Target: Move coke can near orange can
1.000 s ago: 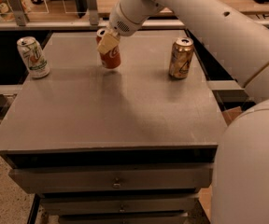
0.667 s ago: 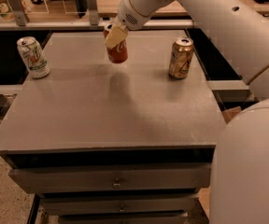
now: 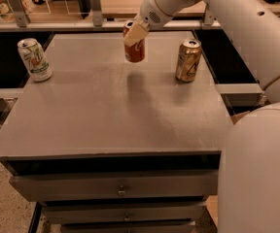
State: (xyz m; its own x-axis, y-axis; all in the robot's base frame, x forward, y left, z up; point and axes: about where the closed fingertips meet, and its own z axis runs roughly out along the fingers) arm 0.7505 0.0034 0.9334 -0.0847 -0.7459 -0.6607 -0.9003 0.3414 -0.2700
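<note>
The coke can (image 3: 135, 50), red with white script, hangs in the air above the far middle of the grey table (image 3: 106, 110). My gripper (image 3: 133, 34) is shut on its upper part, with a cream finger (image 3: 135, 34) across its front. The can's shadow lies on the table below it. The orange can (image 3: 188, 60), golden-tan with a dark triangular mark and a silver top, stands upright at the far right of the table, to the right of the held can and apart from it.
A white-and-green can (image 3: 34, 59) stands upright at the table's far left. My white arm (image 3: 227, 18) reaches in from the upper right, and my body fills the lower right. Drawers (image 3: 115, 188) sit under the table's front edge. A railing runs behind the table.
My gripper has lifted the coke can off the table and carried it to the right, towards the orange can. The other two cans have not moved.
</note>
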